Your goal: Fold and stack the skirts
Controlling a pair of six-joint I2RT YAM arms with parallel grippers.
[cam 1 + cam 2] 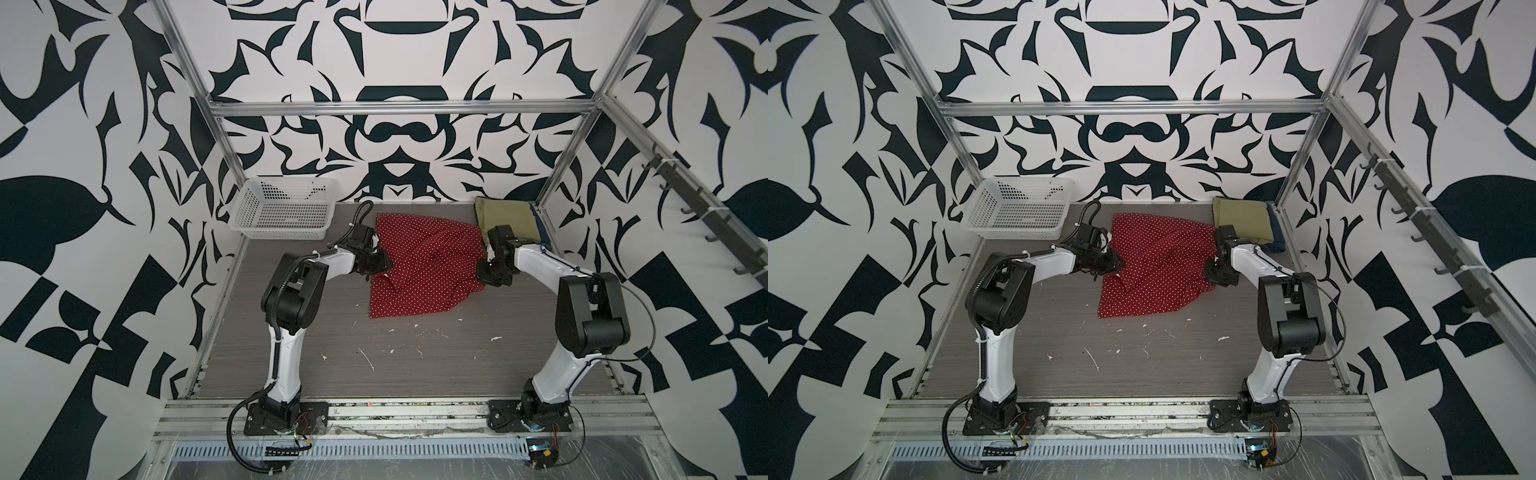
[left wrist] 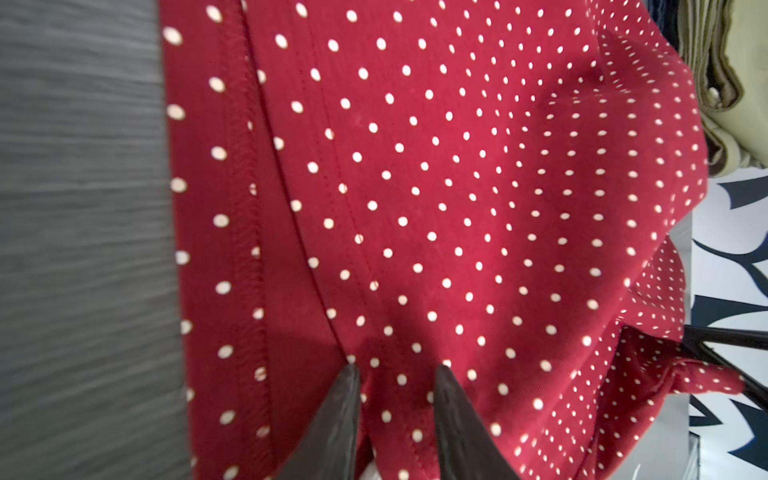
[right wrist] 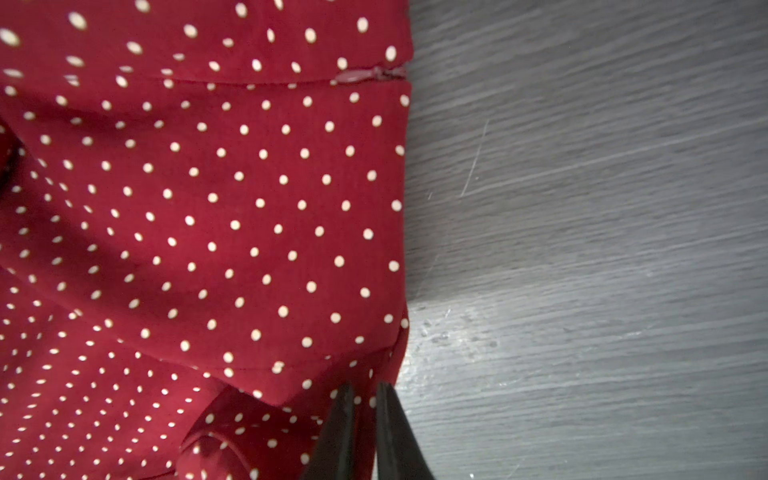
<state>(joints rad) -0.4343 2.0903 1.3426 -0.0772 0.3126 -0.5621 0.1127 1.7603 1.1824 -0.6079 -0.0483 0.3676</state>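
**Both grippers at the red dotted skirt, mid-table**

The near part of the grey table (image 1: 415, 353) carries only white flecks. Past it, the red dotted skirt (image 1: 428, 266) lies rumpled and partly spread between the two arms. The left gripper (image 2: 397, 370) sits at the skirt's left edge, its fingers parted, with a seamed band of the cloth between and beneath them. The right gripper (image 3: 365, 385) sits at the skirt's right edge, where its fingers are closed to a narrow slit on the cloth. At the far right corner, a folded green skirt (image 1: 505, 218) lies on a blue skirt (image 1: 1277, 239), whose edge shows at the right. A white basket (image 1: 286, 181) stands at the far left corner.
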